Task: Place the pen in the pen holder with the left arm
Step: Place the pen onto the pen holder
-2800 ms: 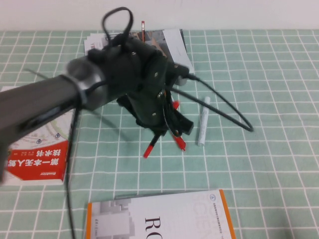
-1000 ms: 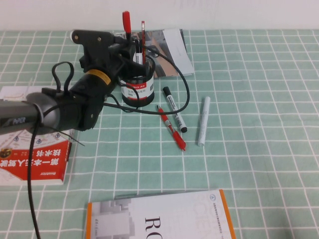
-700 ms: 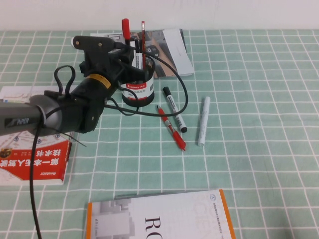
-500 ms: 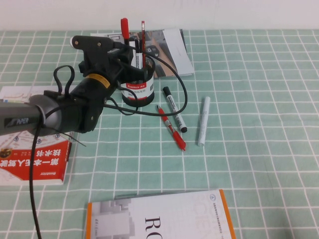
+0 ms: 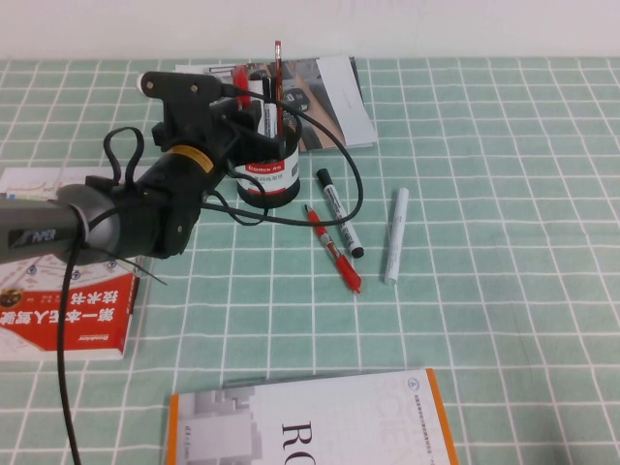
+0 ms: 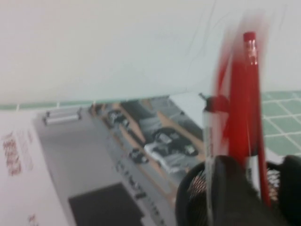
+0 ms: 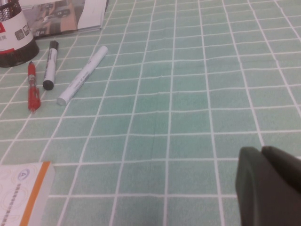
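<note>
Across the green-checked worktop: a white-and-orange book at 6 o'clock, a red book at 8 o'clock, an open magazine at 12 o'clock.

Reaching in from 9 o'clock, the left arm, with the left end effector up against the 10 o'clock side of the pen holder. Cannot tell whether clenched on the pen or already released: too smeared in both the high view and the left wrist view.

Inside the holder's mouth, the pen, red cap up, blurred, leaning toward the 10 o'clock rim beside an upright red pencil. Judged nearly done: tip inside the mesh, cap above the rim.

To finish well:
- Keep the barrel close to upright so the tip slides down the inner wall instead of catching in the mesh.
- Let go only once the lower end is well inside, then lift straight up.
- Avoid nudging the light holder or the pencil, and mind the loose cable curling round the holder's 4 o'clock side.

Loose at 4 o'clock of the holder: a white marker, a black-capped marker, an all-red pen. Leave untouched.

Parked low over bare worktop at 4 o'clock, the right end effector; open or closed, cannot tell.
</note>
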